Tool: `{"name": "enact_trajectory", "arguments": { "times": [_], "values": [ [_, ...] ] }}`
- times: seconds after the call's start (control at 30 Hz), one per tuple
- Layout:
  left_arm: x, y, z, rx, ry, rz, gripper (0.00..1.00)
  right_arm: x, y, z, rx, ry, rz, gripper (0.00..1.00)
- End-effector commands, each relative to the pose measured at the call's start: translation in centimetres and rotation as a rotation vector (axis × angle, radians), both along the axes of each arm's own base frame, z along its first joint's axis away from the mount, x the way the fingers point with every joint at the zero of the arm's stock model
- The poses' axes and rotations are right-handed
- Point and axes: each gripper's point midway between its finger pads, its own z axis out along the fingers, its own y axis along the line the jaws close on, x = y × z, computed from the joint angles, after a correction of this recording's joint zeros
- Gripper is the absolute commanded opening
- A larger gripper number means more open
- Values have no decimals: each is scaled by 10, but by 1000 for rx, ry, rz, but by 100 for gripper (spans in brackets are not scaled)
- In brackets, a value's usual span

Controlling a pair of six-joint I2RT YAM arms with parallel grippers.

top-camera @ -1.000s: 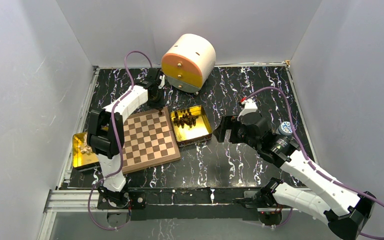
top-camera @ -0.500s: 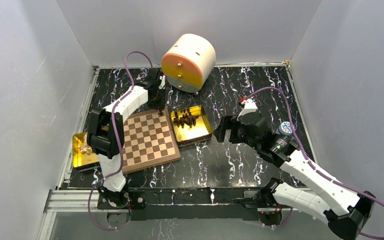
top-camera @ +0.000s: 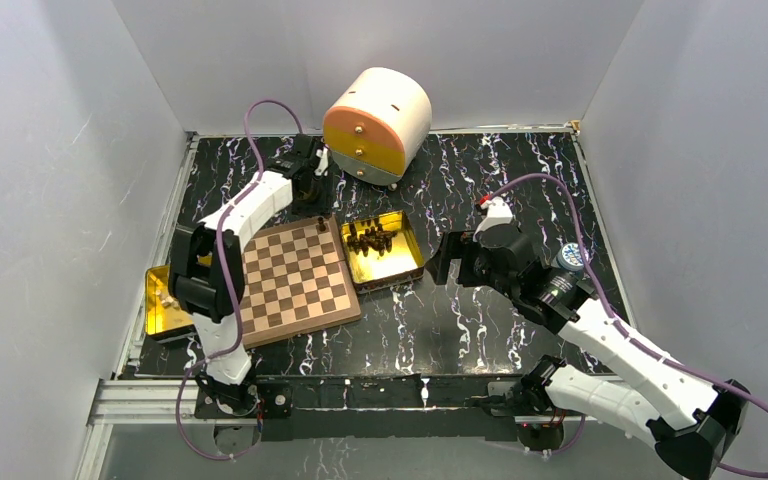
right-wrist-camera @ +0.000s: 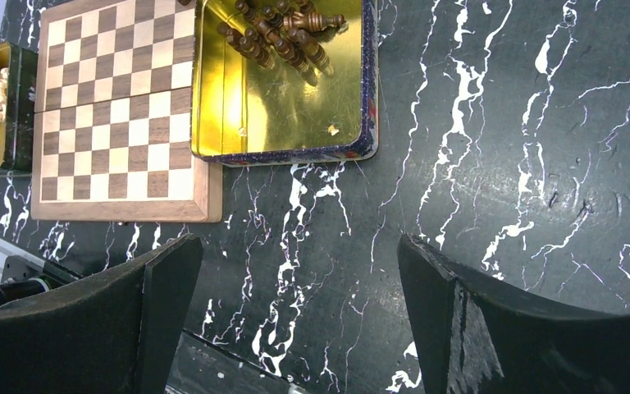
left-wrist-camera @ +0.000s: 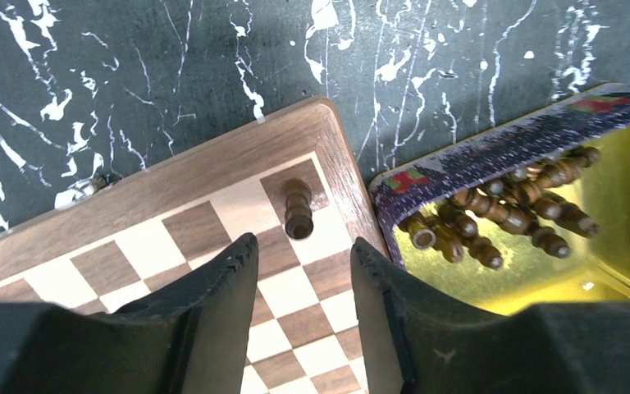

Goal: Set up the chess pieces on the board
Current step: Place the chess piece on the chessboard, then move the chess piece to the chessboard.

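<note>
Black marbled table point(top-camera: 480, 320) lies below my left gripper point(left-wrist-camera: 303, 250), which hangs spread and empty, pulled back from where it sat 0.5 s ago. Just ahead of its tips, 1 dark piece point(left-wrist-camera: 298, 209) stands released on the board point(left-wrist-camera: 172, 185) corner. The remaining dark pieces point(left-wrist-camera: 492, 217) wait in the gold tin point(left-wrist-camera: 500, 148) to the right. My right gripper point(right-wrist-camera: 295, 287) idles, spread wide.

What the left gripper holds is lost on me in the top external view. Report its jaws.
Observer: The left gripper is open and empty, above the table just behind the board.
Operator: Report the nearest piece.
Observer: One dark piece stands free at the board's corner, just beyond the fingertips.
Operator: Now the right gripper.
Observer: The right gripper is open wide with nothing between its fingers. The gold tin lies beyond them.
</note>
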Motion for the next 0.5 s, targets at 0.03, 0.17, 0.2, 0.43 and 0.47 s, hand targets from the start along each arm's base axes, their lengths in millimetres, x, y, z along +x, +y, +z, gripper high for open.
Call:
{"name": "enact_trajectory", "arguments": {
  "times": [0.03,0.17,0.2,0.43,0.47],
  "values": [
    [-10,-4,71,-86,-133,-4,49,5,9,7,43,-12,0,99],
    [-26,-5,87,-135,-167,-14,59,7,17,5,45,6,22,98],
    [-33,-6,89,-159,-178,-17,62,8,20,5,46,9,25,97],
    [-79,-1,88,-278,-296,-24,89,20,40,-3,51,28,54,73],
    [-84,4,88,-265,-309,-10,90,23,44,-4,50,33,57,70]
  ]
}}
